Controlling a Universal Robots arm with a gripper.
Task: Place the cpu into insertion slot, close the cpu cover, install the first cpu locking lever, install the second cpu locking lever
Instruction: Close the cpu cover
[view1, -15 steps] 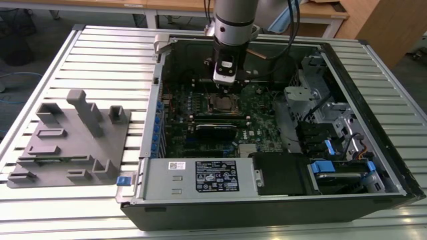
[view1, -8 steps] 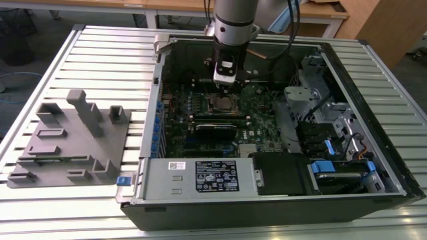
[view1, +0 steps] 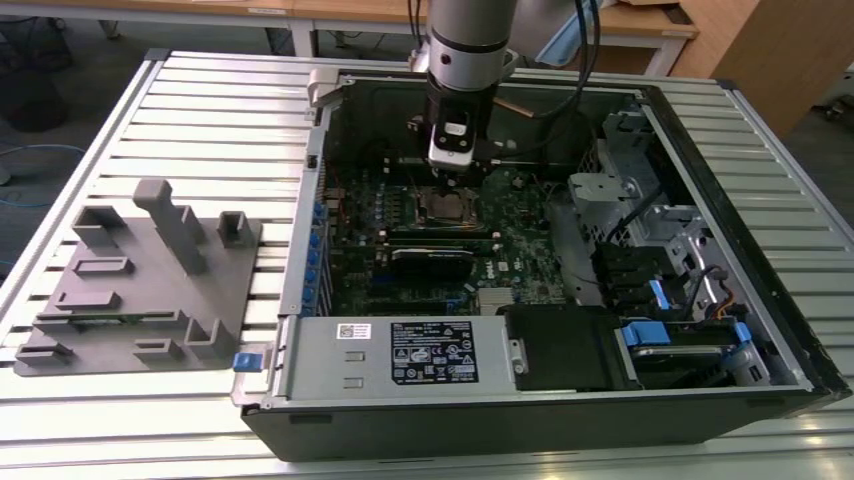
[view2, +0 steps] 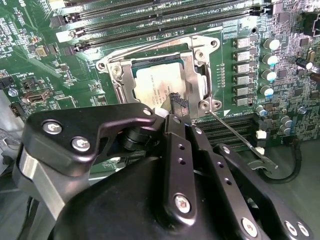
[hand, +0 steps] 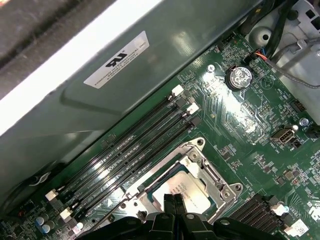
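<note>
Slatted metal table (view1: 200, 90), open black computer case (view1: 534, 425) lying on it, and the arm is down inside over the green circuit board (view2: 30, 30). The flat silver-grey square cpu (view2: 155, 82) sits in the dark square insertion slot (view1: 441, 205), and the thin silvery cpu cover (view2: 192, 75) lies framing it.

The black gripper (view2: 175, 102) is clenched, fingers pressed together with nothing between them. Its tip is right over the slot, at the cpu's edge beside the cover's rim; I can't say whether it touches.

One thin wire lever (view2: 240, 137) angles away from the slot, its hooked end well apart from the frame, so I judge it unlatched. To do this well, press on the frame or the lever, never on the chip, and keep the push square so the cover stays flat on the slot.
</note>
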